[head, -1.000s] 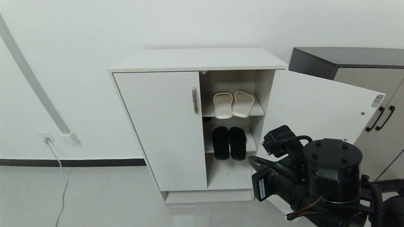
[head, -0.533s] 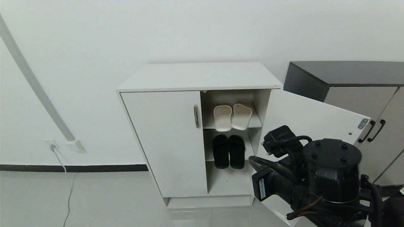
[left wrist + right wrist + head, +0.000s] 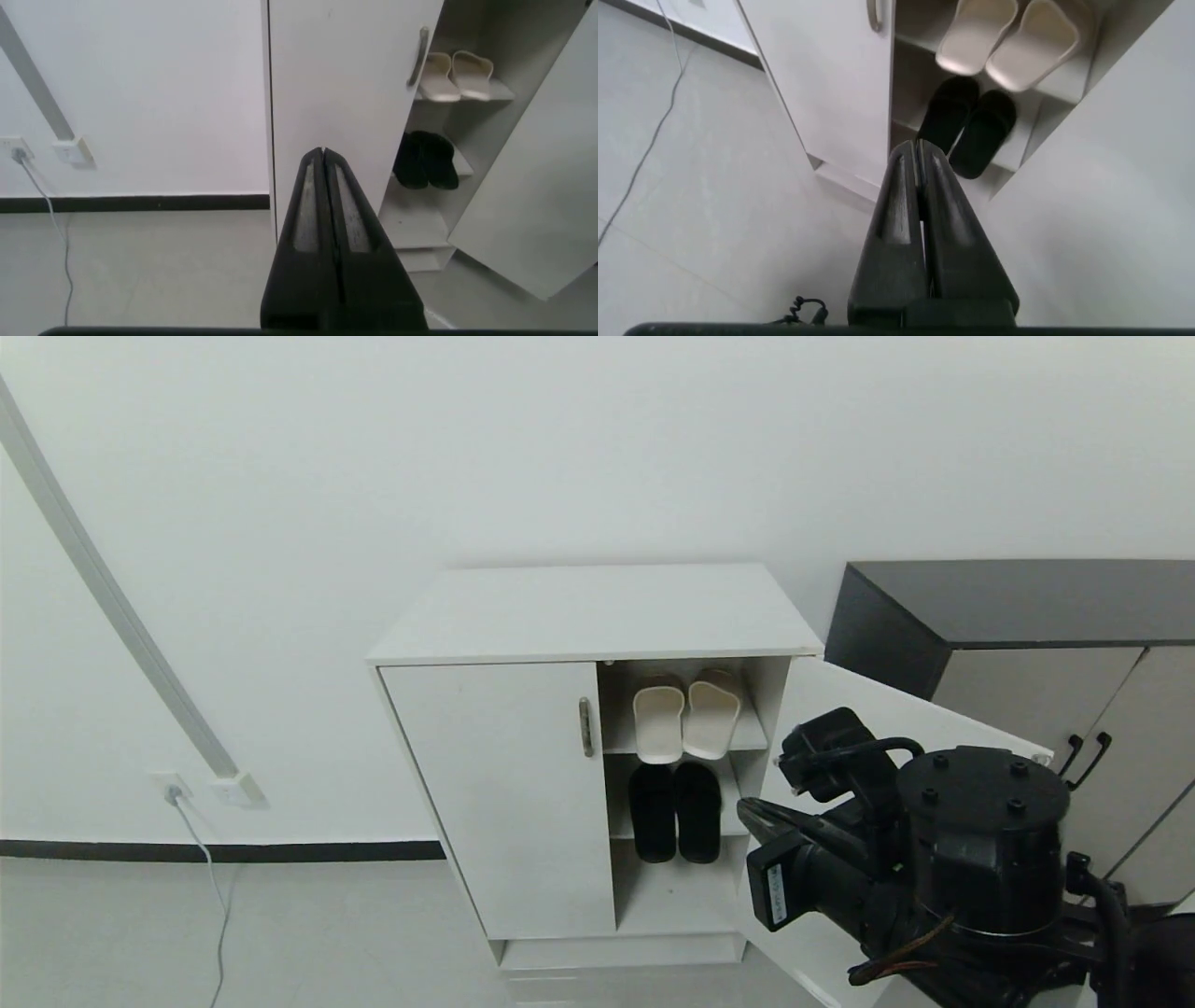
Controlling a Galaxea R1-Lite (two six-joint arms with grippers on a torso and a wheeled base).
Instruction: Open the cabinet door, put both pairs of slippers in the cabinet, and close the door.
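Your head camera has backed off: the white cabinet (image 3: 597, 611) now sits lower, centre frame. Its right door (image 3: 831, 705) hangs open toward lower right, free edge near the grey cabinet (image 3: 1018, 616). Beige slippers (image 3: 686, 721) lie on the upper shelf, black slippers (image 3: 674, 812) just below. Left gripper (image 3: 323, 157) and right gripper (image 3: 918, 149) are pressed together, empty, above bare floor (image 3: 327, 933).

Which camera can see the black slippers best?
The right wrist view: the black slippers are close, both whole, just below the white slippers. The head view shows them farther off; the left wrist view shows them farther off, from the side.
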